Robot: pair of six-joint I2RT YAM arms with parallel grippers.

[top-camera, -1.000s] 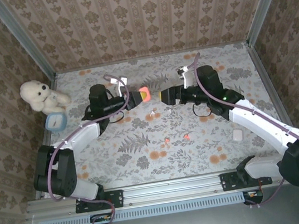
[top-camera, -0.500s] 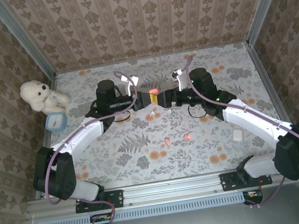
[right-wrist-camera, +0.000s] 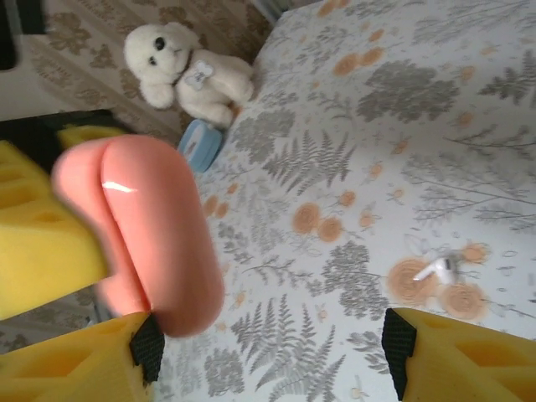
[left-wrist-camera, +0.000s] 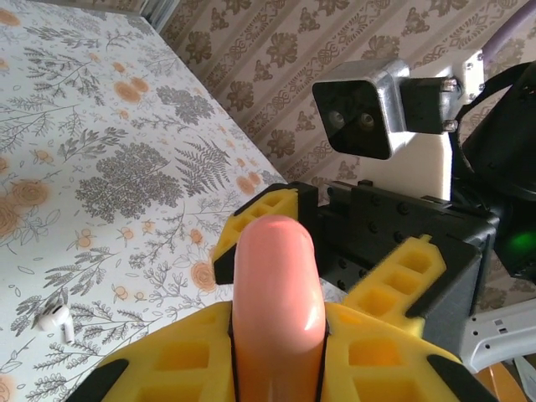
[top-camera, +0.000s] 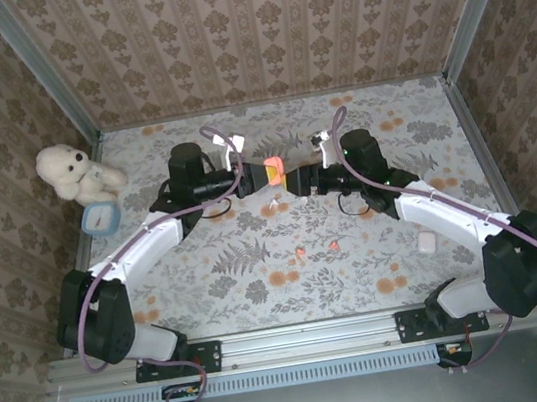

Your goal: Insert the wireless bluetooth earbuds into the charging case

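Left fingers (left-wrist-camera: 167, 368) pinch charging case (left-wrist-camera: 276, 310) — right fingers (right-wrist-camera: 469, 360) apart.

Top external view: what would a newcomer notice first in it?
First comes the salmon-pink charging case, held by the left gripper mid-table, with the right gripper open and facing it. Next is the white plush bear at the far left corner.

A white plush bear (top-camera: 67, 170) sits at the far left corner of the flower-printed surface (top-camera: 236, 256), well to the left of the left hand (top-camera: 262, 174). A light-blue rounded box (top-camera: 99, 218) lies just beside it, on its near side. Patterned wallpaper (top-camera: 253, 31) lines the walls.
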